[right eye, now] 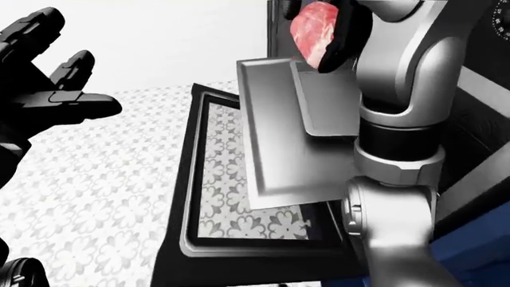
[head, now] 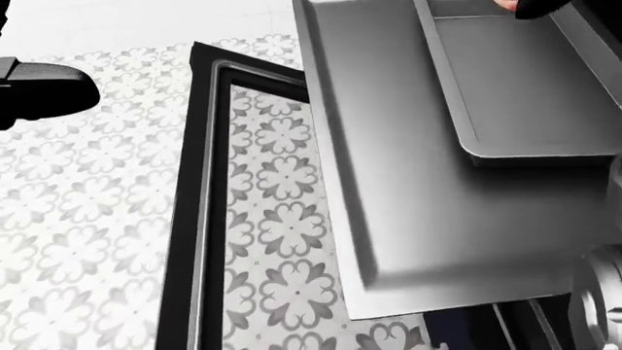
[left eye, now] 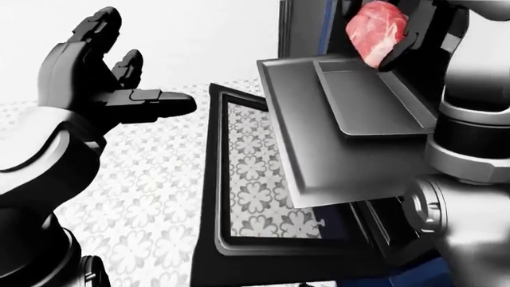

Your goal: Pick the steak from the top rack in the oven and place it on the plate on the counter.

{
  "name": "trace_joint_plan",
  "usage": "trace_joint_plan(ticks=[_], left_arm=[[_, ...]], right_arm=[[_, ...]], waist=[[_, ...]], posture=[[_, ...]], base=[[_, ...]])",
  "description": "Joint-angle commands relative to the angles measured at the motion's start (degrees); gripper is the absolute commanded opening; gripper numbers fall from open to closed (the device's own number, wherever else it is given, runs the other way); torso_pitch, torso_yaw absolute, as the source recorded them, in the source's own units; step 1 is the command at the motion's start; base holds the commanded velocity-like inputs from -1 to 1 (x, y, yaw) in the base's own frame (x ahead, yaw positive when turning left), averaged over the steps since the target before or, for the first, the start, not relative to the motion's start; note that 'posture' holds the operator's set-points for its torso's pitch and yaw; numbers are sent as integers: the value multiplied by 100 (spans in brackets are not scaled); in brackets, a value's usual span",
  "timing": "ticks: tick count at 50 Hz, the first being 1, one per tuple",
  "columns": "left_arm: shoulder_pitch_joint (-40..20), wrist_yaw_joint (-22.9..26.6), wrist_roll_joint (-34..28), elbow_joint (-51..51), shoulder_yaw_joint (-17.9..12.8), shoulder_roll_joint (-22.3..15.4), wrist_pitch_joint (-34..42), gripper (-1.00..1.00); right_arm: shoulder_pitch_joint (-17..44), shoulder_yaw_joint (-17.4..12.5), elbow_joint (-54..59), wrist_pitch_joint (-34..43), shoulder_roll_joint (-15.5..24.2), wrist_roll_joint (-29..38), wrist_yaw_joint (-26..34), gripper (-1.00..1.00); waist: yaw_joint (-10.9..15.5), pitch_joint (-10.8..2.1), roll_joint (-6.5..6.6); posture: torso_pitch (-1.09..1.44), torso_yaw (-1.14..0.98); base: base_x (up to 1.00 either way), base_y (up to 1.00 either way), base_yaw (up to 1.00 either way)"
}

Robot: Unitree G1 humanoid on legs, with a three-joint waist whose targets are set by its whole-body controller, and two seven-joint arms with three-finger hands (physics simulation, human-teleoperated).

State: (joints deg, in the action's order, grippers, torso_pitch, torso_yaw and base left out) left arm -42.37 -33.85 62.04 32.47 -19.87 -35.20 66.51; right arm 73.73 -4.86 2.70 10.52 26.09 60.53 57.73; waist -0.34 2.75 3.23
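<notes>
The steak (left eye: pixel 376 29), a red raw slab, is held in my right hand (left eye: pixel 399 36) above the small grey tray (left eye: pixel 375 101) that lies on the pulled-out oven rack (left eye: pixel 318 155). The black fingers (left eye: pixel 411 42) close round the steak; it also shows in the right-eye view (right eye: pixel 314 31). My left hand (left eye: pixel 119 84) is open and empty at the left, apart from the oven. The plate and the counter are not in view.
The oven door (left eye: pixel 247 197) hangs open and flat below the rack, its glass showing the patterned floor (left eye: pixel 143 179). My right arm (right eye: pixel 399 137) stands tall at the right. The oven's dark body (left eye: pixel 311 24) is at the right.
</notes>
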Motion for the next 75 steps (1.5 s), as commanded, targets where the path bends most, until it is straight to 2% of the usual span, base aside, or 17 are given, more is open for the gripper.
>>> trace_joint_plan(ticks=[1, 7, 9, 10, 12, 25, 27, 29, 30, 35, 43, 45, 54, 58, 63, 69, 75], left_arm=[[-137, 24, -28, 100, -72, -61, -161, 100], [-136, -57, 61, 169, -93, -55, -106, 100], [-120, -76, 77, 186, -80, -47, -114, 100], [-112, -69, 66, 185, -72, -47, -126, 100], [-96, -48, 31, 177, -55, -44, -154, 100], [-118, -68, 86, 166, -105, -80, -140, 100], [-92, -39, 26, 172, -51, -70, -182, 100], [-154, -105, 92, 190, -67, -59, -109, 100], [-181, -138, 122, 198, -64, -55, -90, 100], [-123, -158, 129, 248, -44, -35, -109, 100], [-111, 35, -115, 203, 17, 19, -159, 100], [-132, -5, -86, 253, 7, 54, -100, 100], [-272, -148, 4, 323, 75, 115, 37, 100], [-267, -128, -57, 359, 124, 176, 43, 100], [-258, -151, -30, 410, 89, 211, 98, 100], [-242, -113, -113, 406, 143, 257, 54, 100], [-257, -95, -141, 411, 129, 286, 77, 100]], right_arm=[[190, -99, -183, 7, 97, -1, -116, -100], [168, -110, -354, 96, 139, -19, -14, -100], [128, -118, -399, 105, 141, -35, -23, -100], [110, -120, -411, 105, 141, -44, -30, -100], [88, -118, -435, 122, 142, -47, -27, -100], [15, -105, -535, 176, 57, -11, -26, -100], [-16, -119, -598, 247, 55, -10, 11, -100], [-61, -144, -652, 306, 68, -31, 6, -100], [-95, -146, -696, 323, 78, -36, 19, -100], [-201, -161, -825, 360, 111, -79, 36, -100], [-213, -205, -998, 796, 91, -142, 103, -100], [-256, -204, -1111, 902, 98, -164, 171, -100], [-480, -251, -1341, 1078, 196, -288, 159, -100], [-550, -231, -1382, 1122, 159, -307, 119, -100], [-593, -217, -1424, 1157, 137, -307, 71, -100], [-714, -219, -1495, 1215, 114, -257, 115, -100], [-757, -209, -1515, 1218, 81, -260, 90, -100]], waist=[[-33, -176, 33], [-129, -87, -202], [-161, -218, -682], [-187, -126, -413], [-146, -307, -560], [16, -84, -341], [28, 12, -179], [81, -78, 565], [156, 75, 216], [137, -252, 202], [2, 124, -223], [-70, 62, -732], [-11, 163, -94], [-33, 144, 479], [-110, 31, 431], [2, 13, -490], [126, 289, -41]], posture=[[2, 0], [2, 0], [2, 0], [2, 0], [2, 0], [2, 0], [2, 0], [2, 0], [2, 0], [2, 0], [2, 0], [2, 0], [2, 0], [2, 0], [2, 0], [2, 0], [2, 0]], base=[[-58, 26, 0], [-59, 26, 0], [-60, 26, 0], [-61, 26, 0], [-61, 25, 0], [-61, 36, 0], [-62, 26, 0], [-61, 0, 0], [-59, 0, 0], [-59, 1, 0], [-31, -6, -11], [0, 0, -100], [0, 0, -100], [0, 0, -100], [0, -21, -60], [3, -13, 0], [37, -48, 0]])
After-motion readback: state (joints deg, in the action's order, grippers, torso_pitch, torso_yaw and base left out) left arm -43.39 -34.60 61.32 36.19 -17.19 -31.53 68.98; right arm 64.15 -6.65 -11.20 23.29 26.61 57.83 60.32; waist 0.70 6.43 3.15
